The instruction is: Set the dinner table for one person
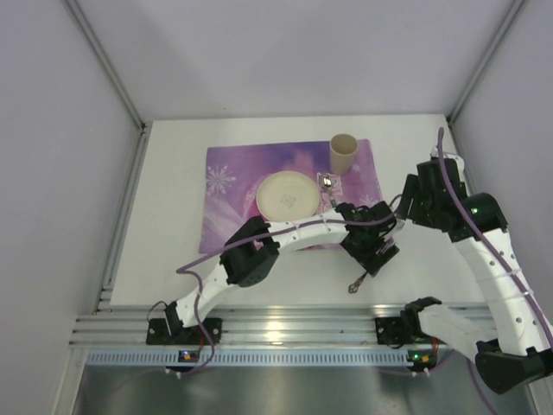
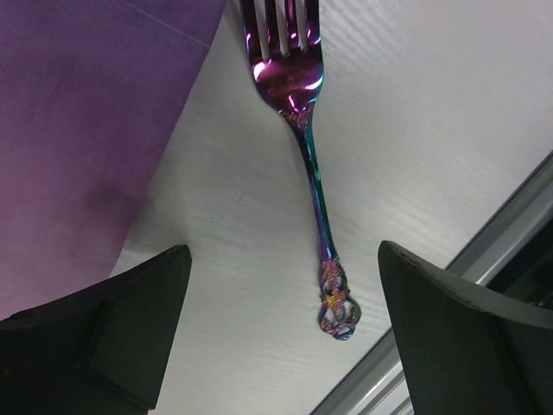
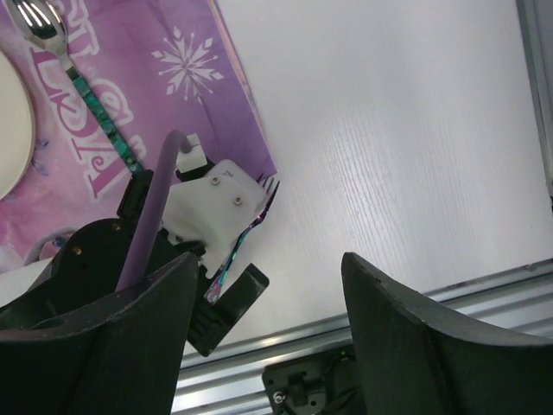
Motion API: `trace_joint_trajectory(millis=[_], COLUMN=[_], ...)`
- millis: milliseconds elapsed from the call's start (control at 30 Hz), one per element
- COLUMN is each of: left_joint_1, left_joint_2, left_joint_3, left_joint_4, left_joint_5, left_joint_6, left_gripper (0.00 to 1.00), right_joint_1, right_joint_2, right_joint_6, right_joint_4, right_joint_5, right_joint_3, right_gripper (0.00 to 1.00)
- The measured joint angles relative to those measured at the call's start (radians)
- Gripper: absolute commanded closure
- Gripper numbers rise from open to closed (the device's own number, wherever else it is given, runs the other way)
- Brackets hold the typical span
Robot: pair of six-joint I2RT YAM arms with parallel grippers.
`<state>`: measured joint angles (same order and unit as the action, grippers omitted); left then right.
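**Item 1.** Flat white rectangular bench (image 1: 173,259) with a ribbed aluminium rail along its near edge. It lies under everything here and carries all the items below. Judged rigid, fixed and smooth. It offers nothing to take hold of, and cutlery would likely skate on it if nudged.

**Item 2.** Iridescent purple-green metal fork (image 2: 313,173) with an ornate handle end. It lies flat on bare bench just off the near right corner of the purple printed placemat (image 1: 242,186), tines toward the mat and handle toward the rail. Judged light, stiff, glossy and slippery. The best hold looks to be across the slim shank, pinching its narrow sides. It sits low, so there is little to get under.

**Item 3.** Left gripper (image 2: 283,285). Its fingers are spread wide to either side of the fork handle and hold nothing.

**Item 4.** Right gripper (image 3: 268,285). Its fingers are parted and empty, above the bench well to the right.

**Item 5.** On the mat: a round cream plate (image 1: 288,194), a beige cup (image 1: 343,153) and a teal-handled spoon (image 3: 73,73) just right of the plate.
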<state>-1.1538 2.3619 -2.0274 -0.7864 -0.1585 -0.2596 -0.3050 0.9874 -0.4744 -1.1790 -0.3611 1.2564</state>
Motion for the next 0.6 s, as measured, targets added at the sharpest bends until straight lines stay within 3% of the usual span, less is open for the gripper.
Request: trace_joint_trajectory(millis=[167, 367, 467, 500, 600], left_joint_1=[-0.008, -0.034, -0.049, -0.055, -0.066], left_joint_2=[0.058, 0.102, 0.111, 0.114, 0.119], left_joint_3=[-0.081, -0.139, -0.144, -0.146, -0.145], left_joint_4=[0.020, 0.038, 0.039, 0.038, 0.043], left_joint_5=[0.000, 0.069, 0.127, 0.150, 0.206], left_joint_6=[-0.016, -0.021, -0.010, -0.003, 0.005], left_gripper=[0.06, 0.16, 0.29, 0.29, 0.44], right_joint_1=[0.001, 0.002, 0.003, 0.003, 0.005], right_joint_2=[-0.005, -0.009, -0.013, -0.014, -0.015], right_joint_6=[-0.001, 0.002, 0.014, 0.016, 0.029], right_joint_4=[-0.015, -0.031, -0.061, -0.065, -0.090], right_joint_5=[-0.013, -0.042, -0.055, -0.056, -0.061], right_joint_3=[0.000, 0.000, 0.001, 0.001, 0.002], right_gripper=[0.32, 0.32, 0.32, 0.32, 0.32])
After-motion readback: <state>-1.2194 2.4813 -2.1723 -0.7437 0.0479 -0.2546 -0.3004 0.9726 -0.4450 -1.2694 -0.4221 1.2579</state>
